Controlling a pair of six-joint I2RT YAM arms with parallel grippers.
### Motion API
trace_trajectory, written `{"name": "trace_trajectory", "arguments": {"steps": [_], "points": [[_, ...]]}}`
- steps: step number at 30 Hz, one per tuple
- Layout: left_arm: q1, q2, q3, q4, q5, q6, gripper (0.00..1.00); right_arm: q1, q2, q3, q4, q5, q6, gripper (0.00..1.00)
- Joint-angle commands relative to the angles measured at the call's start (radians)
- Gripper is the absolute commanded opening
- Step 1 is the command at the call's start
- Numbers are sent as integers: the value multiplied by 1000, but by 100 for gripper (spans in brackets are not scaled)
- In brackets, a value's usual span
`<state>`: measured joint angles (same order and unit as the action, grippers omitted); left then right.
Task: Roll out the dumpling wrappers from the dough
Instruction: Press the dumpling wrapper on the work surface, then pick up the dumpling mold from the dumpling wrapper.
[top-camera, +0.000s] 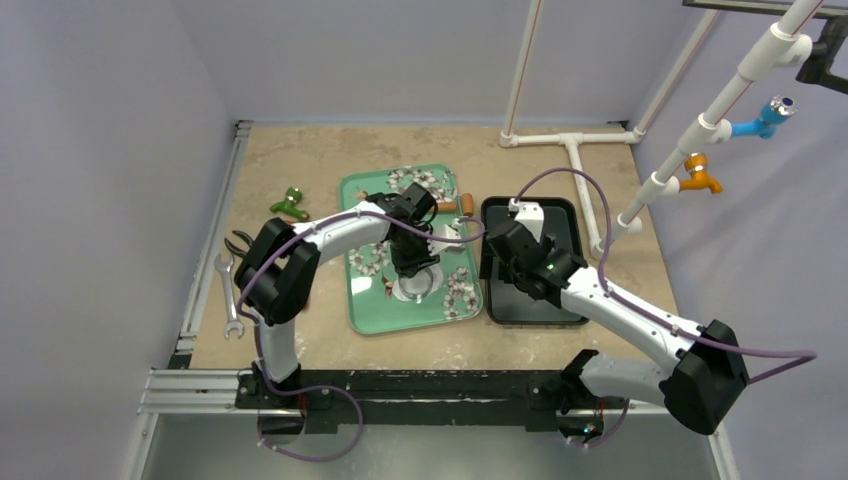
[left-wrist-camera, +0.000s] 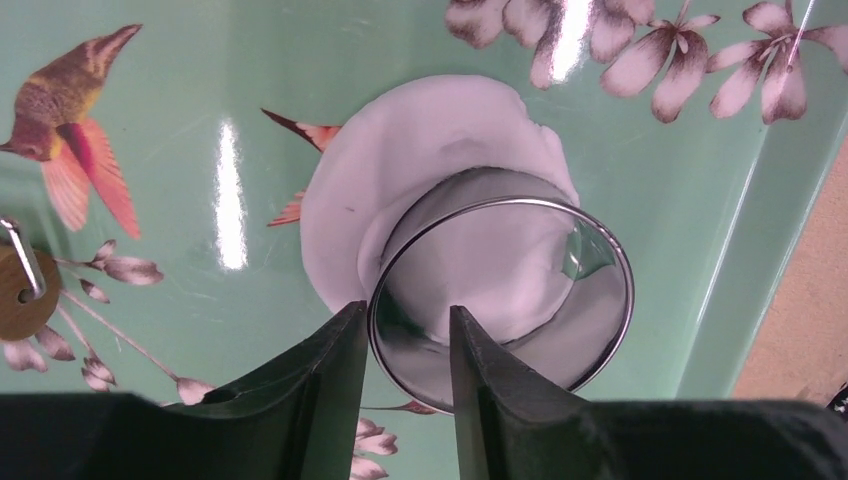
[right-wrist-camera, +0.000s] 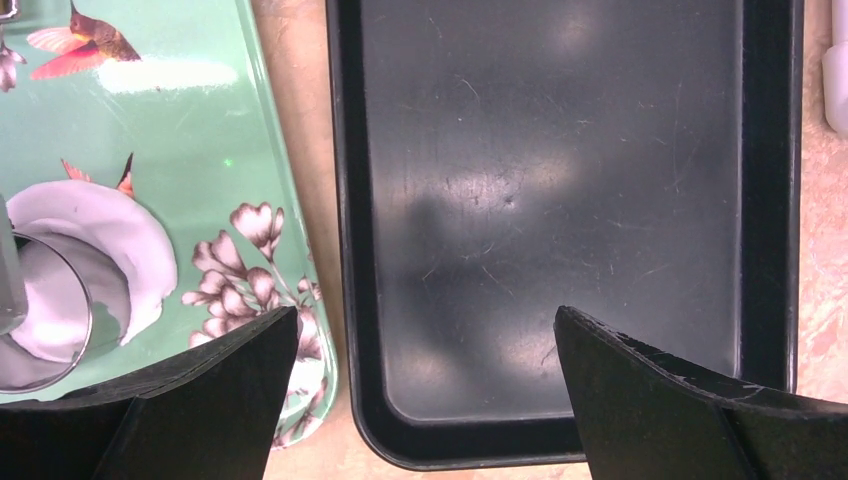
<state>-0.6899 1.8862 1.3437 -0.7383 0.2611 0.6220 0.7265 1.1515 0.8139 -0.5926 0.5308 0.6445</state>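
Tabletop (top-camera: 300, 150): beige, carrying two trays side by side. Green floral tray (top-camera: 365, 190) on the left, black tray (right-wrist-camera: 550, 200) just beside it on the right.

Right gripper (right-wrist-camera: 425, 330): hovering over the black tray. Jaws wide apart, holding nothing.

Left gripper (left-wrist-camera: 405, 330): down over the right half of the green floral tray. Jaws partly apart, straddling the near wall of the ring cutter (left-wrist-camera: 595, 345), one finger outside and one inside. Cannot tell whether clamped on the wall or merely loose around it.

Dough (left-wrist-camera: 400, 150): lying on the green floral tray, flattened to a thin white matte sheet with an uneven edge.

Ring cutter: upright on the dough, set toward the sheet's near-right side, with the far-left part of the sheet outside it. Uncertain whether the near arc overhangs the sheet's edge.

Step in hand, as judged: cutting a round from the rolled sheet. No separate dumpling wrappers seen yet.

Next move, as judged:
- Needs a firm pinch on the thin wall first.
- Then an even, straight-down press, perhaps with a slight twist, to sever all round.
- Then a vertical lift, to avoid dragging the soft sheet.
- Right arm free to help, presumably by carrying the round to the black tray.
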Motion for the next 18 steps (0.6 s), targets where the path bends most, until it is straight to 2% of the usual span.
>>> {"name": "trace_trajectory", "arguments": {"steps": [1, 5, 7, 9, 10, 18], "points": [[-9, 20, 41, -19, -32, 14, 34, -3, -15, -5, -10, 32, 24, 99], [-32, 33, 35, -39, -36, 47, 32, -4, -25, -13, -12, 36, 23, 99], [-40, 25, 29, -37, -37, 44, 27, -4, -30, -15, -16, 36, 28, 99], [-39, 6, 33, -40, -34, 25, 15, -4, -38, -18, -17, 30, 30, 99], [-37, -4, 37, -47, -26, 22, 14, -5, -42, -18, -16, 28, 30, 99], [-34, -3, 87, -122, 16, 12, 20, -5, -42, -19, -24, 29, 24, 99]]}}
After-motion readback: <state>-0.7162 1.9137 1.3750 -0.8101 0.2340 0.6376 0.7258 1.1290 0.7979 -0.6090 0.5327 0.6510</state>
